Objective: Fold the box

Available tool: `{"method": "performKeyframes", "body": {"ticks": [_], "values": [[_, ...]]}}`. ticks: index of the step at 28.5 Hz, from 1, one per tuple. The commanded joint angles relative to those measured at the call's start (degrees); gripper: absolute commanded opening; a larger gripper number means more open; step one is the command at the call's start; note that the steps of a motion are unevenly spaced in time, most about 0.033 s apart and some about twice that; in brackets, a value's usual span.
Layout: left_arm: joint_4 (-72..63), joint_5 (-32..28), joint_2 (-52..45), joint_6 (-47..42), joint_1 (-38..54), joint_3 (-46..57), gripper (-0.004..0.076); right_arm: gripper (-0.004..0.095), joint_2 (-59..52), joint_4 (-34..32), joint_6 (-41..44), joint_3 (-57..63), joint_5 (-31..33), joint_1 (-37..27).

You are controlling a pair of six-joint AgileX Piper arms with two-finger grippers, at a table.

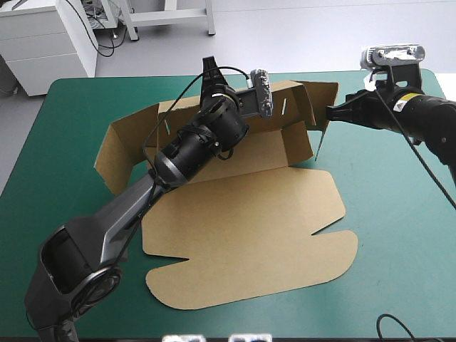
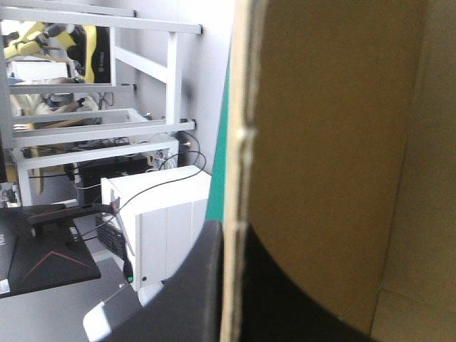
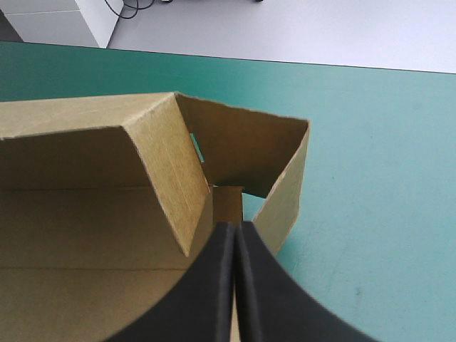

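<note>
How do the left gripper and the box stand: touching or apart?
Touching. The left wrist view shows the left gripper shut on the box: the board's edge runs between the two black fingers.

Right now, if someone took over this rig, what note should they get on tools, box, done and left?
Left tool: shut on the box's far wall, from over the base.
Right tool: shut on the right side wall's edge.
Box: far wall and both side walls raised; lid flat on the teal-green table, near side.
Done: walls raised.
Left: tucking them in place; none looks locked yet.
</note>
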Motion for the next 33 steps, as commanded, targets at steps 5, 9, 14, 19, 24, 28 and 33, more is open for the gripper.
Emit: {"method": "performKeyframes", "body": {"ticks": [5, 9, 14, 19, 24, 28, 33], "values": [[4.3, -1.7, -3.3, -3.0, -1.3, -1.5, -0.0008, -0.0014, -1.8, 0.2, 0.0, -1.4, -3.8, -0.2], [4.3, -0.2, -3.7, -3.0, -4.7, -1.5, -0.0008, -0.0014, -1.8, 0.5, 0.0, -1.4, -3.5, -0.2], [3.3, 0.4, -5.6, -1.4, -10.6, -1.5, -0.0008, -0.0014, -1.8, 0.7, 0.5, -1.4, -2.4, -0.2], [-8.0, 0.6, -10.1, 3.8, -12.9, -1.5, -0.0008, -0.0014, -1.8, 0.7, 1.5, -1.4, -2.4, -0.2], [-10.1, 4.3, -13.3, 4.6, -12.7, -1.5, -0.0008, -0.0014, -1.8, 2.7, 2.3, -1.4, -3.7, -0.2], [-10.5, 5.1, -13.2, 4.8, -11.8, -0.2, -0.0008, -0.0014, -1.8, 4.6, 1.9, -1.4, -3.9, -0.2], [-4.8, 3.6, -10.8, 5.2, -9.4, 8.8, -0.0008, -0.0014, -1.8, 4.9, 1.8, -1.4, -3.9, -0.2]]}}
